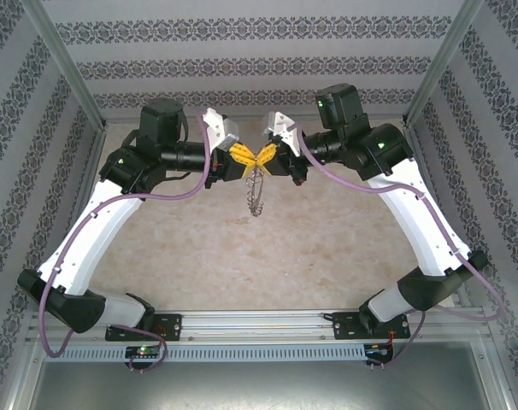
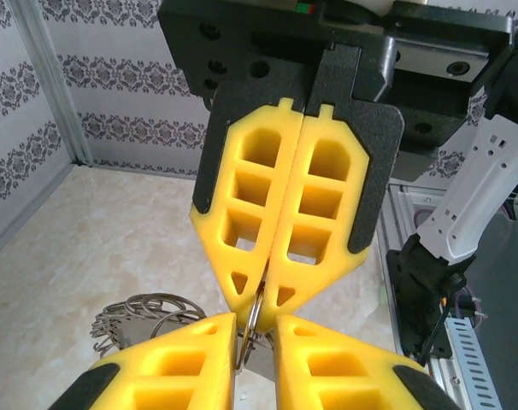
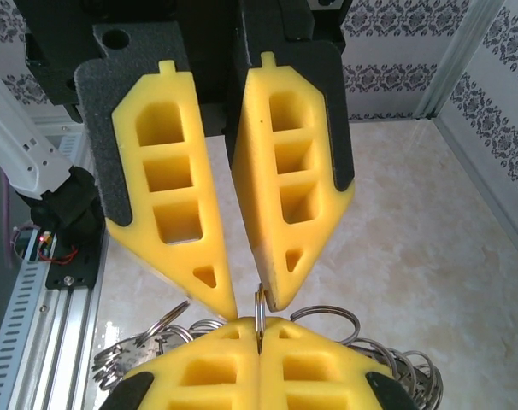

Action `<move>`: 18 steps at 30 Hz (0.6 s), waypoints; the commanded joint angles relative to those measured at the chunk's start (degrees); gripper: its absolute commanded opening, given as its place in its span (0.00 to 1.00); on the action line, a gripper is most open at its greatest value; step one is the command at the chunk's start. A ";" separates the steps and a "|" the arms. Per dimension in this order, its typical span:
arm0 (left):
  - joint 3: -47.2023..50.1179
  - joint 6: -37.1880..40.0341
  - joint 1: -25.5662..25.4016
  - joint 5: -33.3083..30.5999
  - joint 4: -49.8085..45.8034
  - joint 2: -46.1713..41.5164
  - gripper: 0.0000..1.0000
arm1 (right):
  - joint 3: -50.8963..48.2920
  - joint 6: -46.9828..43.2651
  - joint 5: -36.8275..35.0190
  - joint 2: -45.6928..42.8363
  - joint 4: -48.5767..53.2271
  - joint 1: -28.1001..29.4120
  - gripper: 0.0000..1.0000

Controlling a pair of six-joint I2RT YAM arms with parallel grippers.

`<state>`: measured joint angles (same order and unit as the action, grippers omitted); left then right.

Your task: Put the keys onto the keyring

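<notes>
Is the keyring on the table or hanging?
Hanging: the keyring dangles below the left gripper and right gripper, off the table.

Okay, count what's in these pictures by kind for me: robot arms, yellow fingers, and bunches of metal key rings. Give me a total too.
robot arms: 2
yellow fingers: 4
keyring bunch: 1
Total: 7
</notes>
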<state>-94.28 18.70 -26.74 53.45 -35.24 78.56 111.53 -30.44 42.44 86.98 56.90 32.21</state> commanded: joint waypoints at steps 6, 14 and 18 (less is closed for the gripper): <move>-1.61 2.66 -1.22 -1.14 -2.89 0.88 0.11 | 2.56 -3.53 -0.13 1.31 2.06 2.45 0.00; -1.30 1.95 -1.38 -0.69 -2.26 0.66 0.00 | 1.49 -1.91 -1.04 0.34 0.16 2.38 0.11; -1.01 -0.49 -0.79 1.20 0.08 0.52 0.00 | -2.43 2.91 0.45 -1.83 -4.44 0.25 0.32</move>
<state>-94.43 20.01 -27.05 52.82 -37.98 78.81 111.00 -30.61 39.90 87.46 57.43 32.93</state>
